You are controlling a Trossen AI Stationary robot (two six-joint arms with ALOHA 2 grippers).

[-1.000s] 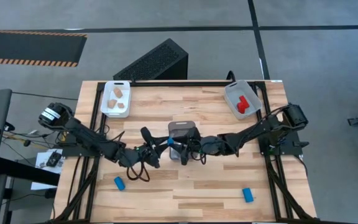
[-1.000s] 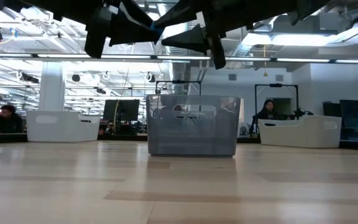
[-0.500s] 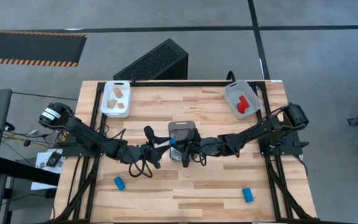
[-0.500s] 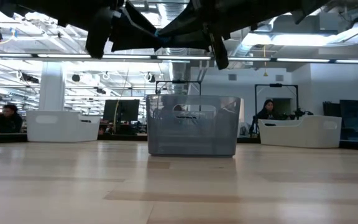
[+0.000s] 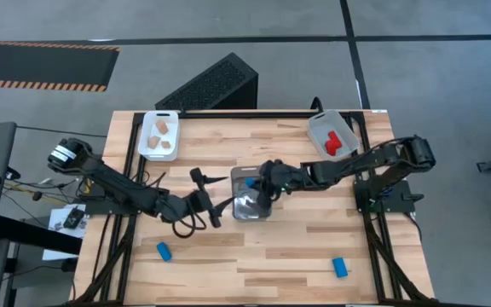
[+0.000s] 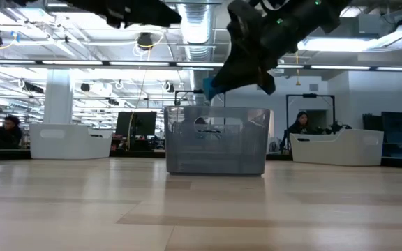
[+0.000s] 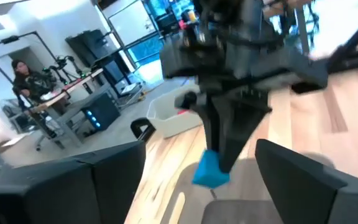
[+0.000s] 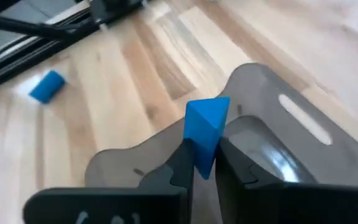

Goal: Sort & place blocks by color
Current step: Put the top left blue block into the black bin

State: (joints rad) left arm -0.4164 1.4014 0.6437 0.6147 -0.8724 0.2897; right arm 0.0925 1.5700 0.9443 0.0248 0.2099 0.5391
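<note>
The right gripper (image 8: 205, 163) is clamped on a blue block (image 8: 205, 133) and hangs over the grey tray (image 5: 251, 193) at mid-table — the drop step for a blue piece. The left gripper (image 5: 209, 207), fingers apart and empty, sits just left of the tray. Next, I judge, the right fingers part over the tray — two blue blocks (image 5: 164, 251) (image 5: 339, 267) lie near the front edge

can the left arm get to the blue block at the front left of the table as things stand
Probably yes. The left hand is open and empty, and the blue block lies alone on bare wood near that arm, nothing between them.
</note>
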